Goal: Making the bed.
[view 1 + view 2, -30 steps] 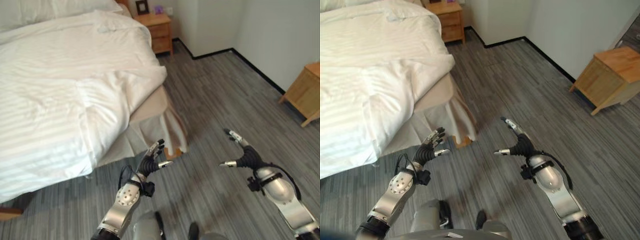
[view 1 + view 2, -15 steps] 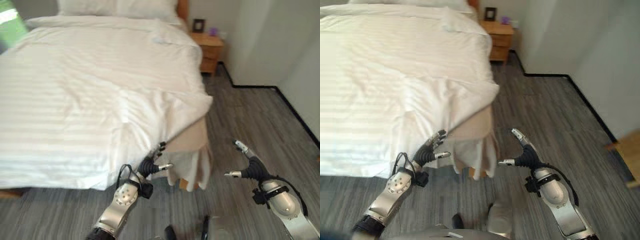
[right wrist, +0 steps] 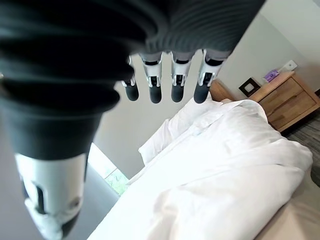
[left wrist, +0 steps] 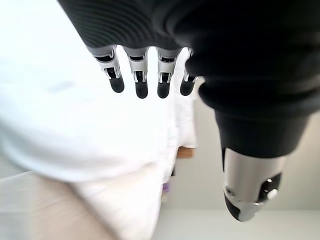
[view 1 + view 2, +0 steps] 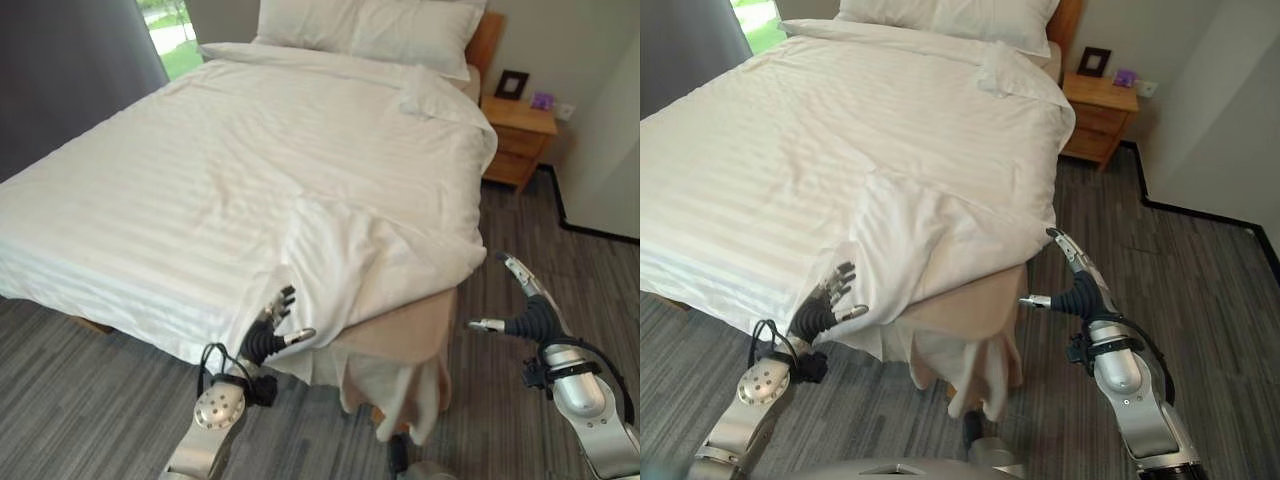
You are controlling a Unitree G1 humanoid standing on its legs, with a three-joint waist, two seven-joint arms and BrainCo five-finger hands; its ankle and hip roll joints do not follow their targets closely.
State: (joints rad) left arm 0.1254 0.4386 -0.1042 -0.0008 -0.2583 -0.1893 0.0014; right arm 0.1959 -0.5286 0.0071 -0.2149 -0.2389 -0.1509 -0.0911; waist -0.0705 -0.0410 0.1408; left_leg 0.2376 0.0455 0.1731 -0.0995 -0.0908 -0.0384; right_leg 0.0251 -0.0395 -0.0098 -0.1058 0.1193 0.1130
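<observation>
**Inspector:** Start with the bed (image 5: 120,270). Condition?

**Assistant:** The white striped duvet (image 5: 230,160) covers most of it and lies fairly flat. Two pillows (image 5: 370,25) sit at the headboard. The fault is at the foot corner nearest the robot: the duvet corner (image 5: 350,260) is folded back and bunched, leaving the beige mattress base (image 5: 400,335) and its bed skirt (image 5: 970,370) exposed.

**Inspector:** Surroundings?

**Assistant:** A wooden nightstand (image 5: 518,135) stands beside the head of the bed, well apart from the work. It carries a small picture frame (image 5: 512,84).

**Inspector:** The hands?

**Assistant:** The left hand (image 5: 268,333) is held just before the hanging duvet edge, fingers (image 4: 141,82) straight and spread, grasping nothing. The right hand (image 5: 522,300) is beside the exposed corner, also released and empty, fingers extended.

**Inspector:** Recommendation for the step?

**Assistant:** In my judgement the step in hand is the reach for the folded corner. Both hands should take the hem either side of the fold, not the bunched middle. Grip firmly before pulling, then draw the cloth toward the foot and outward so the stripes run straight. A one-handed pull would likely skew the flat part.
</observation>
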